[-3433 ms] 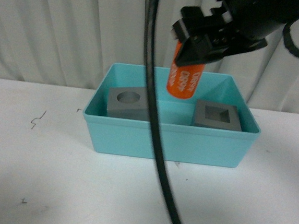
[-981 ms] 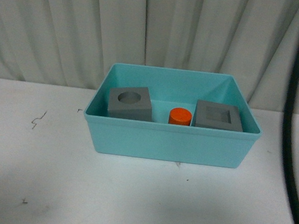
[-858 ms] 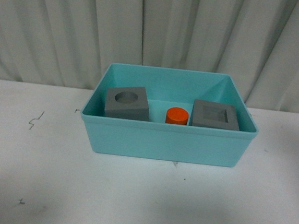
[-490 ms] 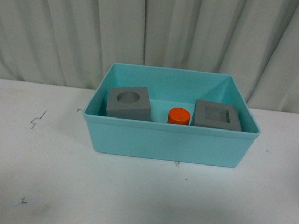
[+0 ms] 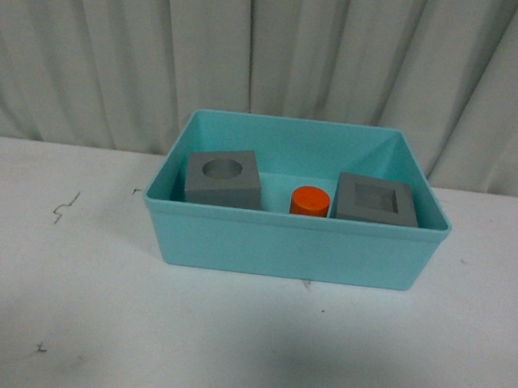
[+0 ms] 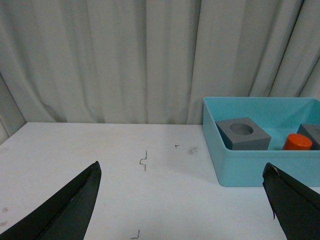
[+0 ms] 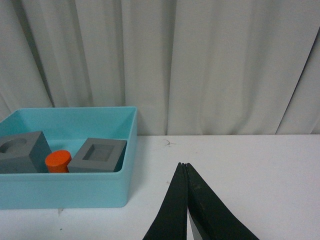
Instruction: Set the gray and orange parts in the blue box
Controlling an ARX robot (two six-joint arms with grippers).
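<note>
We count three parts, all inside the blue box (image 5: 291, 247): two gray cubes and one orange cylinder (image 5: 311, 201). The cube with the round recess (image 5: 223, 176) sits at the left of the box, turned a little askew; the cube with the square recess (image 5: 376, 201) sits at the right. The cylinder stands upright between them, close to the square-recess cube, and only its top shows over the front wall in the front view. There is one box, and it rests on the white table (image 5: 68, 304) near the back edge.

Neither arm appears in the front view. From the left wrist we see the left gripper (image 6: 182, 200) with its two dark fingers spread far apart and nothing between them, well away from the box. From the right wrist we see the right gripper (image 7: 186, 167) with its fingertips pressed together, holding nothing, beside the box and apart from it.

The table is matte white with a few small dark squiggle marks (image 5: 63, 208) on its left part. Behind it hangs a pale pleated curtain (image 5: 272, 50) across the whole width
</note>
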